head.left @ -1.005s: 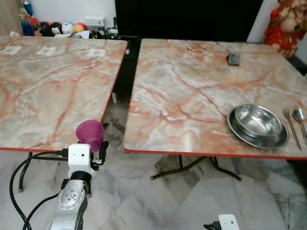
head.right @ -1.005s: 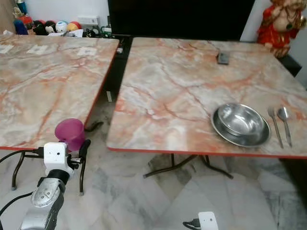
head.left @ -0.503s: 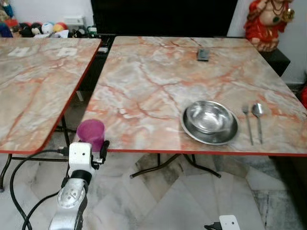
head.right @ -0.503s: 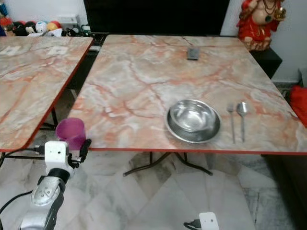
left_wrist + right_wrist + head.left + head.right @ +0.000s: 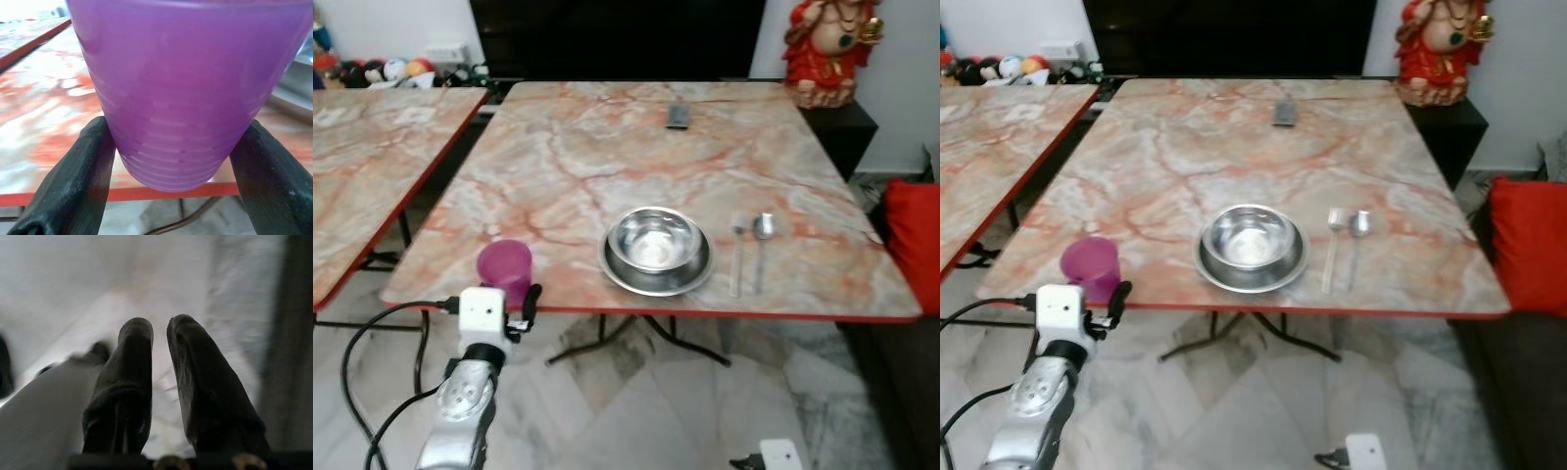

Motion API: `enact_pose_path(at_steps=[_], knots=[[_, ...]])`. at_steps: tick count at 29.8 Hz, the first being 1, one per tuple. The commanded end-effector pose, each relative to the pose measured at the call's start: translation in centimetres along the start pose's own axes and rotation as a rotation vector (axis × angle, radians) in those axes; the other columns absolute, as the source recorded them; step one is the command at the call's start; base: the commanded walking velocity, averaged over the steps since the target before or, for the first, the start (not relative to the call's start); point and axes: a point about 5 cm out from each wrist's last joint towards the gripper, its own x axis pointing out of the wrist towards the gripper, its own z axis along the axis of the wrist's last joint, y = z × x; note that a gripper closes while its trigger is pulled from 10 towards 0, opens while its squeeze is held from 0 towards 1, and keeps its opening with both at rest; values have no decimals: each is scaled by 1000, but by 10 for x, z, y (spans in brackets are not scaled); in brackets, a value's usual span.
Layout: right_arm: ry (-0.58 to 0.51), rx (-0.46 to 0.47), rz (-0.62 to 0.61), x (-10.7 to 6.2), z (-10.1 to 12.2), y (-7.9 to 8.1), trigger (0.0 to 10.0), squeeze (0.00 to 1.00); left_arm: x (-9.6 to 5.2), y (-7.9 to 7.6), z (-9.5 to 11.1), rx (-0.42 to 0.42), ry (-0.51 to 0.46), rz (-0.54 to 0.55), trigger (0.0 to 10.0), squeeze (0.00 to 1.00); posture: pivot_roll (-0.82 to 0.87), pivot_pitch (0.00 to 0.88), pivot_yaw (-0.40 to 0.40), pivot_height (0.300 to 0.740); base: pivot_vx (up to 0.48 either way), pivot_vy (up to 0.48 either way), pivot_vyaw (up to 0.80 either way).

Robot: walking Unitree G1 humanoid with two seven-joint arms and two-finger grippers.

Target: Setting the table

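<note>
My left gripper [image 5: 506, 291] is shut on a purple plastic cup [image 5: 504, 268], held upright just before the near left corner of the marble table [image 5: 607, 166]. In the left wrist view the two black fingers [image 5: 73, 181] press the cup [image 5: 181, 93] on both sides, its base about level with the table's red edge. A steel bowl [image 5: 656, 238] sits in a steel plate [image 5: 658, 287] near the front edge, right of the cup. A fork [image 5: 736, 257] and spoon [image 5: 762, 245] lie side by side right of the plate. My right gripper [image 5: 159, 330] hangs low over the floor, fingers together, holding nothing.
A small dark remote [image 5: 677, 117] lies at the table's far side. A second marble table [image 5: 362, 166] stands to the left across a narrow gap. A red statue [image 5: 822, 49] stands at back right and a red cushion [image 5: 913, 235] sits right of the table. The floor is pale marble.
The whole view has swung to the right, so the table with the bowl now sits in the middle. The cup stays in my left gripper.
</note>
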Motion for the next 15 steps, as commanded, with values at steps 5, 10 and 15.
enact_pose_path(at_steps=[5, 10, 15], knots=[[4, 1, 18, 0, -2, 6, 10000, 0, -2, 12, -1, 25, 10, 33, 10000, 0, 29, 100, -11, 740, 0, 0, 0], [4, 1, 17, 0, -2, 6, 10000, 0, -3, 10, -1, 21, 14, 34, 10000, 0, 27, 105, -16, 740, 0, 0, 0], [4, 0, 17, 0, -1, 5, 10000, 0, -2, 10, 0, 7, 9, 38, 10000, 0, 28, 107, -19, 740, 0, 0, 0]])
